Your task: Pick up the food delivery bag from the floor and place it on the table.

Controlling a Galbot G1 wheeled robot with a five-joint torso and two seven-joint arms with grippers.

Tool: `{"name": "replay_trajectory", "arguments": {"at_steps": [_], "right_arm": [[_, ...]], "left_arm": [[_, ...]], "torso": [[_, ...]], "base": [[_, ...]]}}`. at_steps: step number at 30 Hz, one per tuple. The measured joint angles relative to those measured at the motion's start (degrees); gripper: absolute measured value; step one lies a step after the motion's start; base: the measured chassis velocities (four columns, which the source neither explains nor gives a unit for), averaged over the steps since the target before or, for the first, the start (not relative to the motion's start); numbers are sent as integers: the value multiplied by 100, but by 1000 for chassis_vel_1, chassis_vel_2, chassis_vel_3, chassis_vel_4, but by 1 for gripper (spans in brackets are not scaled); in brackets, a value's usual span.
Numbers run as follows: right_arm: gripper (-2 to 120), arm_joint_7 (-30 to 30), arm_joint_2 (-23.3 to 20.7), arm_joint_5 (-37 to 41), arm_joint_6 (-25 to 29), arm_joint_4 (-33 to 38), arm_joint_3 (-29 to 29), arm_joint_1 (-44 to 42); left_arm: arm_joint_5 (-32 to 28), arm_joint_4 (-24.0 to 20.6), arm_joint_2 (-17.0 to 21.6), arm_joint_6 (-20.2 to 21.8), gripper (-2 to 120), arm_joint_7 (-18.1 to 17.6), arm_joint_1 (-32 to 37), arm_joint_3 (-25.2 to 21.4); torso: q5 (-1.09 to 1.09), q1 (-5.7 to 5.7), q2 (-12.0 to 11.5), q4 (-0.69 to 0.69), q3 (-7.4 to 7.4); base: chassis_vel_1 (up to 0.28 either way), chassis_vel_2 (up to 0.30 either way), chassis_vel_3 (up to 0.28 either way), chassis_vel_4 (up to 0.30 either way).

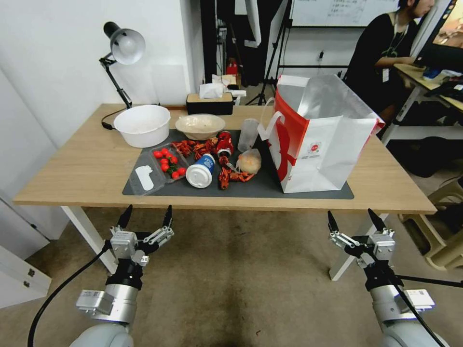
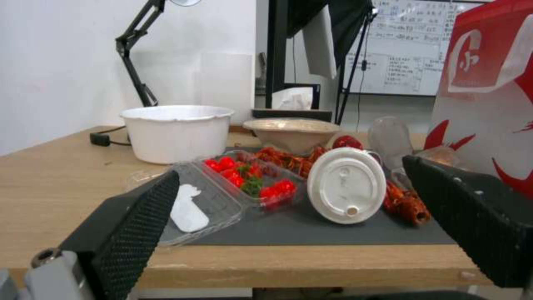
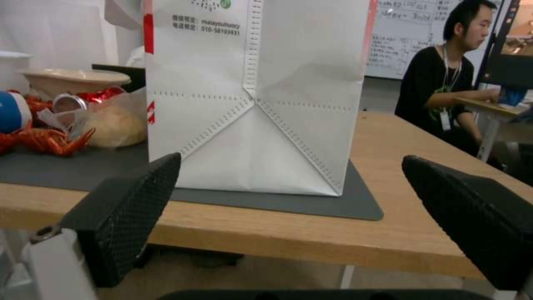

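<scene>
The food delivery bag [image 1: 318, 140], white with red side panels and silver lining, stands upright on the dark grey mat [image 1: 308, 192] at the right part of the table [image 1: 82, 168]. Its white front face [image 3: 261, 104] is close ahead in the right wrist view, and its red side [image 2: 489, 104] appears in the left wrist view. My left gripper [image 1: 146, 215] hangs open below the table's front edge, over the floor [image 1: 241, 279]. Level with it on the other side, my right gripper [image 1: 354, 219] is open too, below the bag. Both hold nothing.
On the mat lie a clear tray of cherry tomatoes [image 1: 169, 161], crayfish [image 1: 197, 147], a lidded paper cup [image 1: 200, 171], a red can [image 1: 224, 142] and a small food bag [image 1: 250, 161]. Two bowls [image 1: 142, 124], a tissue box [image 1: 211, 101] and a desk lamp [image 1: 123, 48] stand behind.
</scene>
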Motion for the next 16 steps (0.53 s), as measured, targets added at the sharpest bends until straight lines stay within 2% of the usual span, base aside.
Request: {"name": "replay_trajectory", "arguments": {"at_steps": [16], "right_arm": [[100, -1, -41, 19, -60, 21, 2, 37]], "left_arm": [[-8, -4, 18, -7, 100, -3, -6, 1]], "torso": [[0, 0, 0, 0, 0]], "base": [[0, 0, 0, 0]]}}
